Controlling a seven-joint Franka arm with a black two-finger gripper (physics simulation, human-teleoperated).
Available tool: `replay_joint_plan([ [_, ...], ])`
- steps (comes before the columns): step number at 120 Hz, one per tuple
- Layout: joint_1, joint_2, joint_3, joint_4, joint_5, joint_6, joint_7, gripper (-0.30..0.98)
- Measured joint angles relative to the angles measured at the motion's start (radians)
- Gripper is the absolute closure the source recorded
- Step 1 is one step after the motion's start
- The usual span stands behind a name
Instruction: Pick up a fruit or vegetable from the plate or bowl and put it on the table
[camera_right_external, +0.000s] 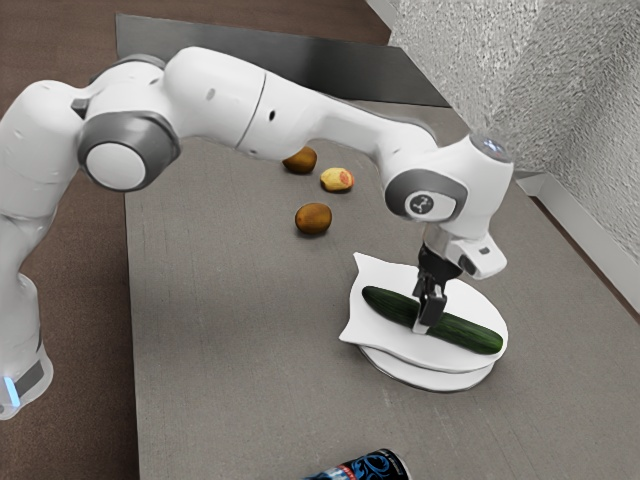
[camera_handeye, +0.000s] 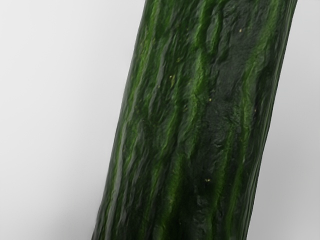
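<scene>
Brown floor (camera_right_external: 75, 300) and a rough, whitish wall (camera_right_external: 560, 90) are around the grey counter (camera_right_external: 210, 340), and one dark grey panel (camera_right_external: 280, 65) stands along its far end in the exterior view. At the middle part of the cucumber (camera_right_external: 470, 333) are the fingers (camera_right_external: 430, 316), which point downward; I cannot tell if they are grasping it or are released around it. One of them comes down on the cucumber's near side, as the exterior view shows it.

The cucumber is long and dark green, and it lies on a white dish (camera_right_external: 380, 339) with pointed corners. In the wrist view its skin has many furrows with brighter green lines and a few small pale spots, and on both of its sides there is pale surface. Under the dish shows the rim of a white round plate (camera_right_external: 430, 383), which is on the counter.

More far away, toward the panel, lies a brown round fruit (camera_right_external: 313, 219), well apart from the dish. Beyond it is a small yellow fruit (camera_right_external: 337, 180) with a reddish patch, and near this one is a second brown fruit (camera_right_external: 300, 160), partly hidden by the white arm (camera_right_external: 220, 100). The arm comes from the exterior view's left and passes above the counter. At the lower edge of the exterior view lies a dark can (camera_right_external: 380, 467) with blue pattern, on its side, well apart from the fruits.
</scene>
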Motion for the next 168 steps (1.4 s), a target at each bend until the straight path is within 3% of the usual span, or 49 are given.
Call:
replay_joint_plan([
  [32,0.01,0.01,0.0,0.0,-0.011,0.003,0.008,0.01],
  [58,0.017,0.022,0.0,0.0,-0.029,0.003,0.011,0.4],
  [75,0.018,0.019,0.0,0.0,-0.03,0.004,0.012,0.49],
  [101,0.019,-0.053,0.028,0.032,-0.028,-0.005,0.013,0.51],
  [144,0.3,-0.044,0.048,0.151,-0.03,-0.11,0.014,0.51],
  [168,0.389,0.168,0.036,0.431,-0.057,-0.181,0.015,0.51],
])
